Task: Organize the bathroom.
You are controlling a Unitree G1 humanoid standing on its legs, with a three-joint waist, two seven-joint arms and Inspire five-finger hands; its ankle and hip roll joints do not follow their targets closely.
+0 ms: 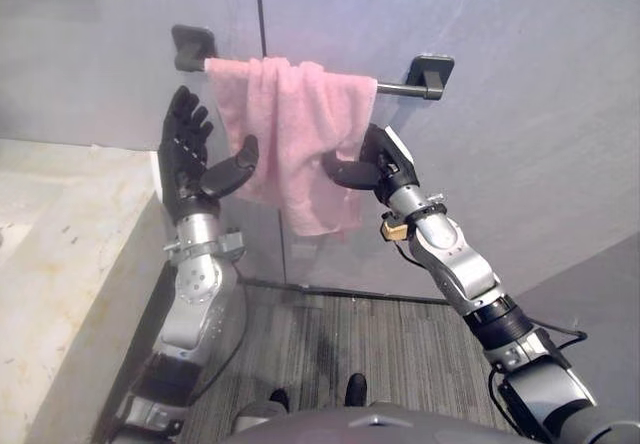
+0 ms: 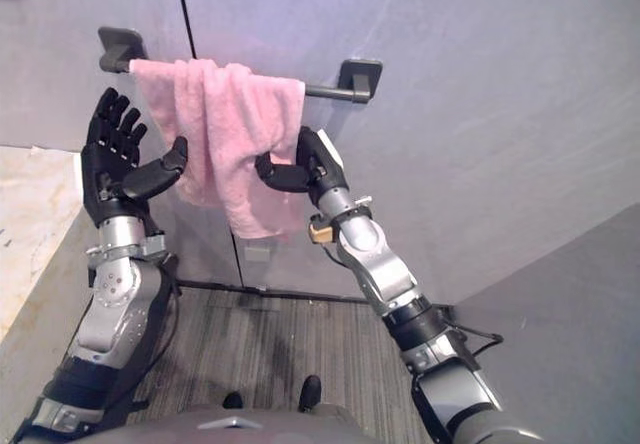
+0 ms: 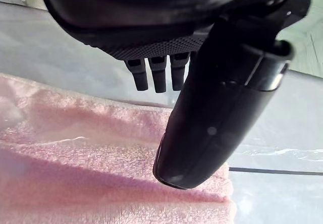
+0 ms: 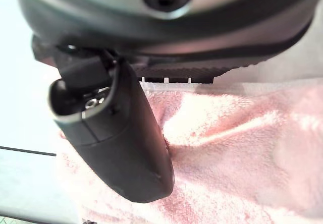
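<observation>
Wall (image 1: 520,94): grey panels with a vertical seam; carries the rail.
Counter (image 1: 60,254): pale stone slab at the robot's left, below the left hand.
Floor (image 1: 360,334): dark ribbed mat at the foot of the wall.
Towel (image 1: 285,134): pink, draped over the rail's left three quarters, bunched and uneven; its long axis hangs straight down, one fold reaching lower than the rest.
Towel rail (image 1: 400,88): dark horizontal bar between two brackets; only the right end bare.
Left hand (image 1: 190,159): raised, palm facing the towel, fingers straight and spread wide, thumb tip at the towel's left edge; holds nothing.
Right hand (image 1: 375,164): at the towel's right edge, thumb laid against the cloth; fingers hidden behind the fold, pinching the cloth.
Key relation: towel hangs between the two hands, right hand nearer and touching it.
Likely next step: spread the towel rightward along the bare bar.
</observation>
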